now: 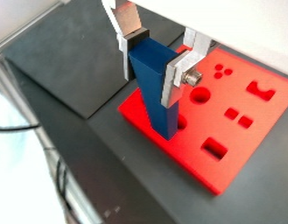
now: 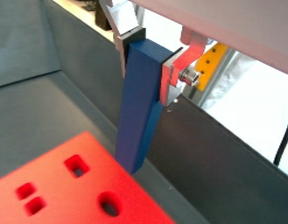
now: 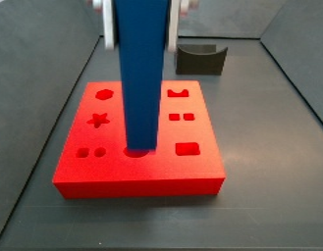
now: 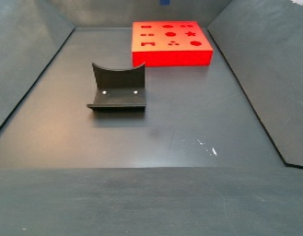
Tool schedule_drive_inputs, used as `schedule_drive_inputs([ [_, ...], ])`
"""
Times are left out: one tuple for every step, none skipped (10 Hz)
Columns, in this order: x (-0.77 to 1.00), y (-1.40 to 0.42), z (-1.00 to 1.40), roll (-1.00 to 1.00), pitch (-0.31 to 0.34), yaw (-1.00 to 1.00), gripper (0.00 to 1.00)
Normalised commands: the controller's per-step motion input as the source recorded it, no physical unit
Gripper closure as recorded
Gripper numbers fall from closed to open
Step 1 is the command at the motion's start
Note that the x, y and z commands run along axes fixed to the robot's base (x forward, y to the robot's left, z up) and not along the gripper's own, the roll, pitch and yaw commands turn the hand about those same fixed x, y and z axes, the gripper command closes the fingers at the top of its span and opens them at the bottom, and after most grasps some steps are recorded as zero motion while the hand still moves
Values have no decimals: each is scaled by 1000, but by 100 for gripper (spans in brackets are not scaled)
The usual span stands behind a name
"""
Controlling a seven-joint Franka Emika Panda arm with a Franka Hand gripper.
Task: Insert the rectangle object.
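One long, smooth, stiff blue bar (image 1: 156, 87) hangs upright over the red block (image 1: 228, 122), pinched near its top by the hand (image 1: 158, 54); likely light but slippery.

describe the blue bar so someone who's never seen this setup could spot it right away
Find the red block with shaped holes on the dark floor. Above it, the pincer clamps the blue bar upright. It is the only tall, smooth blue piece, unlike the dark fixture behind.
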Motion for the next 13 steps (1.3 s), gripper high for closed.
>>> schedule_drive_inputs([
  [0,-37,0,-20,-1,0,100],
  [609,334,223,-73,6,0,100],
  [937,440,660,-59,0,0,100],
  [1000,317,743,0,0,0,100],
  [1000,154,271,-53,0,-134,100],
  [1000,109,-334,0,0,-163,100],
  [1000,6,-900,29,87,-66,100],
  [683,103,-894,104,103,23,100],
  [163,0,-669,233,0,200,100],
  [103,366,-314,194,0,454,100],
  [0,329,-29,43,-74,257,100],
  [0,0,0,0,-74,77,100],
  [0,0,0,9,-4,0,100],
])
